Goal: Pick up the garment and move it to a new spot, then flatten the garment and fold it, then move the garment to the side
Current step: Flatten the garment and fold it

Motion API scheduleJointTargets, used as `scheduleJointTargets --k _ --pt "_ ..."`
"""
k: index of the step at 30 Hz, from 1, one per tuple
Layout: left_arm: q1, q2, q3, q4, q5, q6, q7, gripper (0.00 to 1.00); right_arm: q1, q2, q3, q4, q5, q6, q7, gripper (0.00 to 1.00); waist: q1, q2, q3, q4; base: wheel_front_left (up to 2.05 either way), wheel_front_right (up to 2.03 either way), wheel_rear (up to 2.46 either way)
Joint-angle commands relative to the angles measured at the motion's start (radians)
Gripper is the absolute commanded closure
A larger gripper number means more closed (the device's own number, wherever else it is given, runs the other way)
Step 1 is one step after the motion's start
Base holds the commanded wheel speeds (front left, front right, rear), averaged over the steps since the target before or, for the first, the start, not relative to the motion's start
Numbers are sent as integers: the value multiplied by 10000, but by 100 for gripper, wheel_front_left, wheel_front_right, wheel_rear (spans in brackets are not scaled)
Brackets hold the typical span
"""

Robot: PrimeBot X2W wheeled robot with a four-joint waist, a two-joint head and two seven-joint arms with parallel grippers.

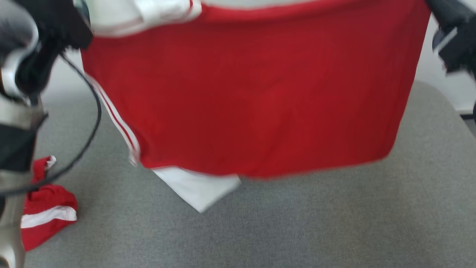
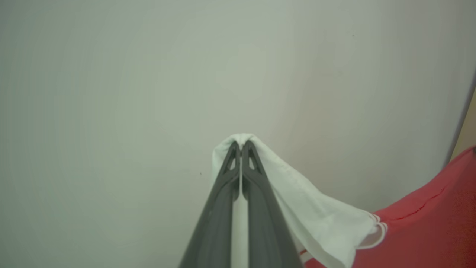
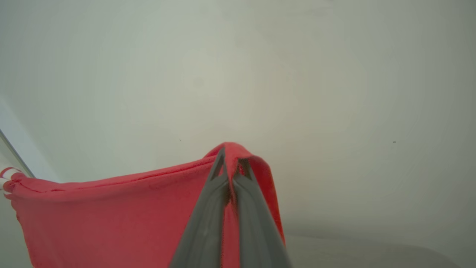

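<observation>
The garment (image 1: 256, 100) is red with white stripes and white panels, and it hangs spread out above the grey surface (image 1: 297, 223), held up at both top corners. A white corner of it dangles at the bottom. In the left wrist view my left gripper (image 2: 241, 143) is shut on a white corner of the garment (image 2: 319, 219). My right gripper (image 3: 230, 156) is shut on the red edge of the garment (image 3: 111, 216) in the right wrist view. Dark parts of both arms show at the head view's top corners.
A second red and white cloth (image 1: 46, 216) lies crumpled at the lower left of the grey surface, beside my left arm (image 1: 15, 149) and its black cable (image 1: 93, 123). A pale wall (image 2: 148, 74) stands behind.
</observation>
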Motion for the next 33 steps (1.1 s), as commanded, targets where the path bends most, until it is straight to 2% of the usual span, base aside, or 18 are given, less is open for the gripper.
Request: scheduleJointTargets --k 1,3,6,11,14,17,22,25,33 --pt "-798 -78 -286 404 267 -43 -280 100 -764 309 110 582 -429 -19 -306 100 -1 -1 1403 -86 0 0 0" --pt "-1614 83 -876 896 765 -46 -941 100 -1668 778 317 1442 -1084 -19 -859 100 -1 -1 1976 -144 0 0 0" --pt "-2994 409 -1400 1640 1440 -33 -2551 100 -3106 1330 415 2564 -2021 -19 -2104 100 -1 -1 2955 -246 0 0 0" --pt "-5019 486 -1786 3135 2862 -39 -5713 100 -4930 1861 290 4168 -3269 -19 -4989 100 -1 -1 4254 -384 0 0 0" --pt "-5880 235 -1653 3410 3278 51 -6407 100 -5757 1804 406 4723 -3728 -19 -5865 100 -1 -1 5003 -200 0 0 0" --pt "-6118 132 -1309 2736 3544 43 -6461 100 -6000 1793 445 4912 -3807 -19 -6041 100 -1 -1 5499 -39 0 0 0" --pt "-4286 -369 -275 975 3497 -45 -6452 100 -5456 1617 906 4874 -3589 -19 -6137 100 -1 -1 6304 359 0 0 0" --pt "-2975 -532 -396 47 3184 -45 -6456 100 -4751 1490 1044 4489 -3472 -19 -6147 100 -1 -1 6400 547 0 0 0" --pt "1244 -94 -783 -1988 1733 -42 -6460 100 -1786 982 798 2804 -2319 -19 -6132 100 -1 -1 5616 737 0 0 0"
